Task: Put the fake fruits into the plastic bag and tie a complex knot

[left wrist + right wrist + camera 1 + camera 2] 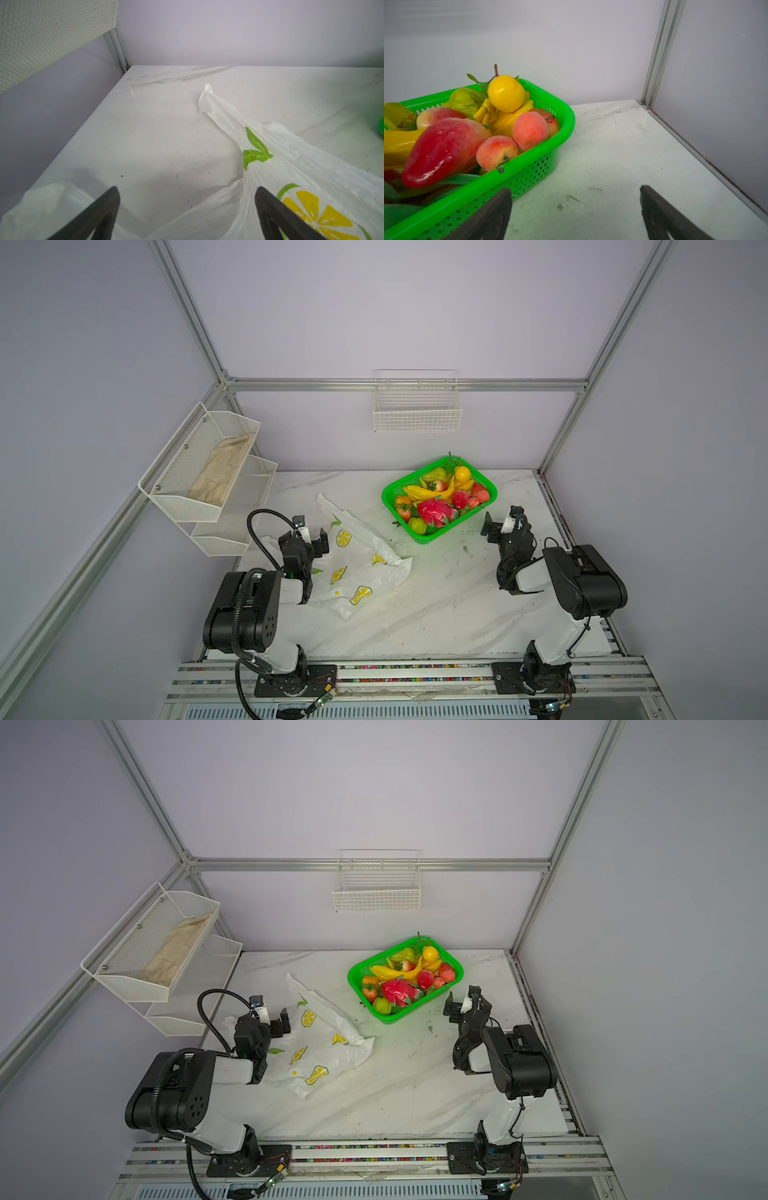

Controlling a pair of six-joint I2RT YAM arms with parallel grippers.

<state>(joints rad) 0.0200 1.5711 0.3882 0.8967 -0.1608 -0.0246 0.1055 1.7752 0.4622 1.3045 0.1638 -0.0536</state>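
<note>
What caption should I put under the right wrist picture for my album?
Right gripper, jaws open, next to a green basket piled with fake fruits.

Plenty of bare tabletop (pixel 449 605) in the middle. The green basket (pixel 432 538) crowds the right hand (pixel 501 517), and the plastic bag (pixel 365 568) sprawls under the left hand (pixel 311 531), maybe touching it.

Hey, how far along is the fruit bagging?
Nothing is done: the fake fruits sit in the green basket, and the plastic bag lies crumpled and untied. Nothing is in hand; the left gripper by the bag and right gripper by the basket are open, empty. Bagging and knotting remain.
</note>
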